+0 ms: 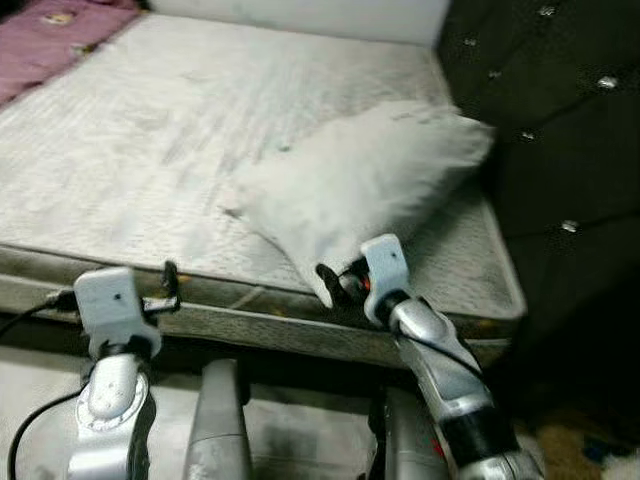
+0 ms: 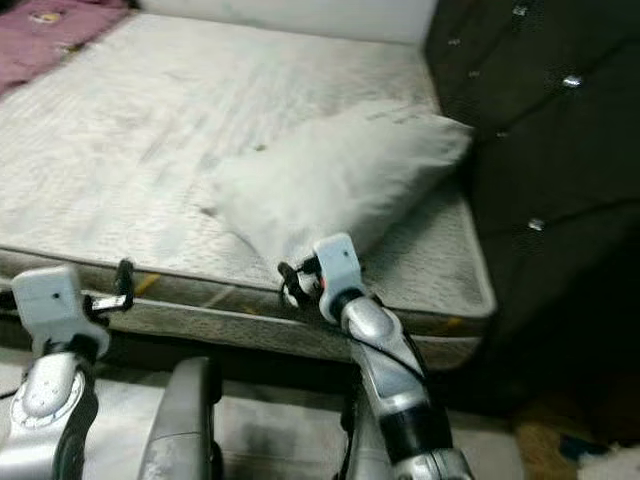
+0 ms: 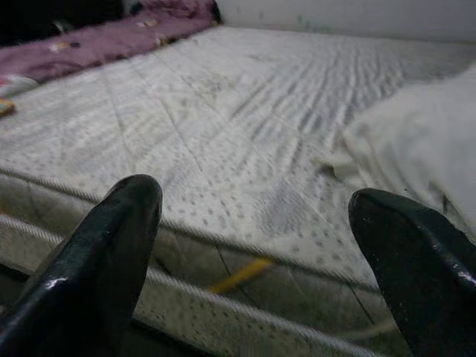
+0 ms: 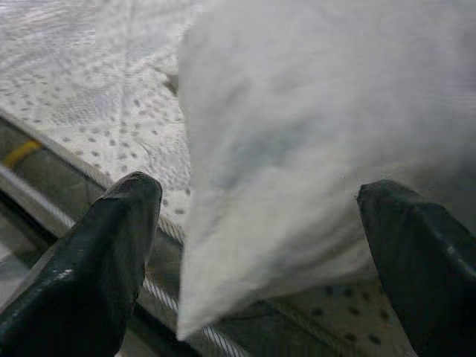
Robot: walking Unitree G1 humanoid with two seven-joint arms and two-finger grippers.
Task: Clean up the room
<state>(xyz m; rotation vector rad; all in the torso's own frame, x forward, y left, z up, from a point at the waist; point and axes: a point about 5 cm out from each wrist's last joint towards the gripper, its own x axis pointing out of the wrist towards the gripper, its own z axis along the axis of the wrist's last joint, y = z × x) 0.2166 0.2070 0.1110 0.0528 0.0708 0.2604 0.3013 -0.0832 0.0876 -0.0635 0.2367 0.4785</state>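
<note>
Left gripper (image 1: 170,285) sits at the near edge of the mattress (image 1: 150,150), fingers spread apart, nothing between them. In its wrist view the two black fingertips (image 3: 119,245) frame the mattress top and its piped side edge, with a yellow strip (image 3: 238,275) showing on the side panel. Left arm (image 1: 110,390) rises from the bottom left, white wrist block on top, black cable (image 1: 30,420) looping off it.

Mattress is bare, pale grey with a dotted quilted pattern, some darker smudges near the middle. Purple blanket (image 1: 50,40) lies at the far left corner, touching the mattress.

Pillow (image 1: 360,180) lies on the right half of the mattress, angled, one corner pointing toward the near edge and hanging just over it. Far end of the pillow is near the dark tufted headboard (image 1: 550,130), which stands along the mattress's right side.

Right gripper (image 1: 335,285) is at that near pillow corner, fingers apart, one on each side of the corner; in the wrist view the fingers (image 4: 111,253) bracket the pillow tip without closing on it. Whether they touch the fabric cannot be told. Right arm (image 1: 440,380) comes up from the bottom right.

White wall (image 1: 300,15) runs behind the bed. Floor at the bottom right is dark and cluttered, too blurred to identify.
</note>
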